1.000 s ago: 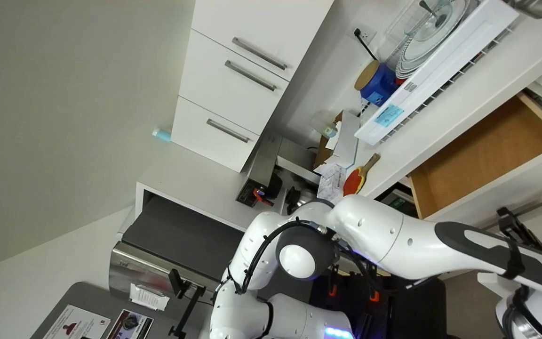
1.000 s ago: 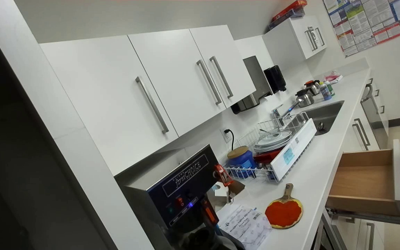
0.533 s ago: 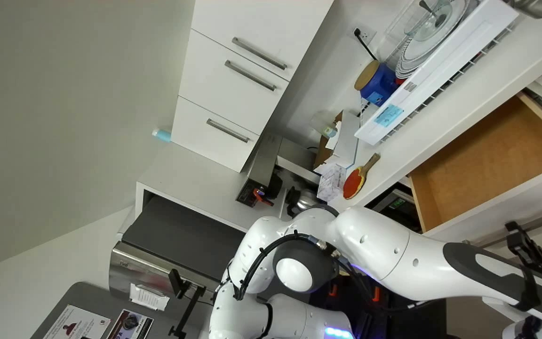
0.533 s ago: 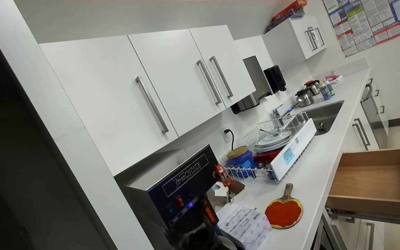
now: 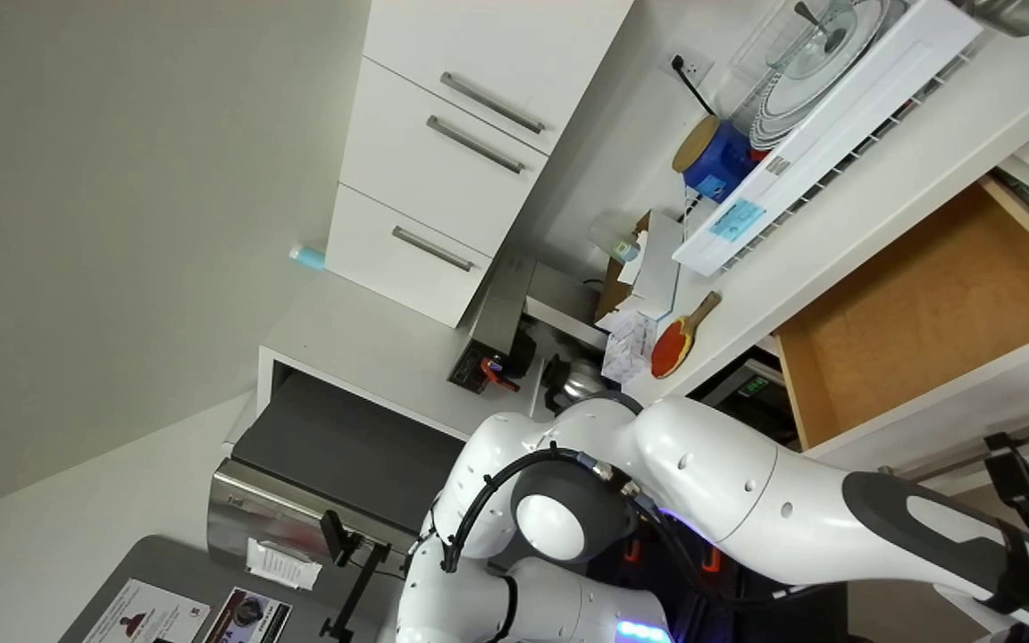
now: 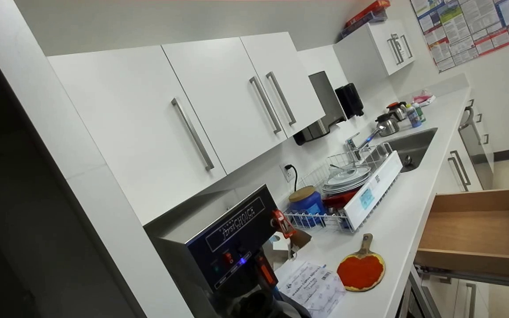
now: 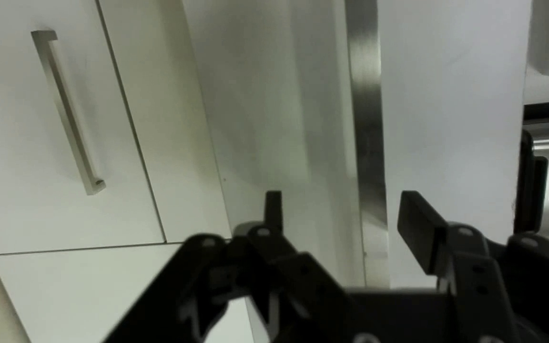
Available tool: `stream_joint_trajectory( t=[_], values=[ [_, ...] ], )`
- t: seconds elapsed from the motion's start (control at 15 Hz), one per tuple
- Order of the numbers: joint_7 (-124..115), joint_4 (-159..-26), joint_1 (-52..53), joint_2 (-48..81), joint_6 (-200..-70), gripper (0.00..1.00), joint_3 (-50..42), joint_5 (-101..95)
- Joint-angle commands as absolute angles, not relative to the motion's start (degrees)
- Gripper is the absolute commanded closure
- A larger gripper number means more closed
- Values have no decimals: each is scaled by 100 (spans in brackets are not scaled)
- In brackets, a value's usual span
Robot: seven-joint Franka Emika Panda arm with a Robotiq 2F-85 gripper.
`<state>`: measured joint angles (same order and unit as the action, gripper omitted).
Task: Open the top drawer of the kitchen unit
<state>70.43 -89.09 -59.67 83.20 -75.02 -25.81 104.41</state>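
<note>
Top drawer [image 6: 475, 227] wide open, jutting from the kitchen unit [image 6: 398, 216] with its brown wooden inside on show, between three and four o'clock in an exterior view! Gripper [image 7: 343, 220] at five o'clock in the wrist view, unclenched, its black fingers [image 7: 420, 233] standing apart. It's near the silver bar handle [image 5: 948, 462] in an exterior view; touching it or not, I cannot tell. Up on the unit, a red-faced paddle [image 6: 361, 271] at the drawer's eight o'clock, the loaded dish rack [image 6: 382, 187] between nine and ten.
</note>
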Motion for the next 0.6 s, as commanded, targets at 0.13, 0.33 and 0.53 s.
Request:
stream_joint_trajectory(
  t=[0.13,0.33,0.53],
  values=[
    [6983,-9984,-5873,7217,-7616,0,-2890,9800],
    [6888,-10807,-5567,6362,-7937,0,-3053,9480],
    [6979,-11584,-5140,5518,-8617,0,-3215,9544]
  ],
)
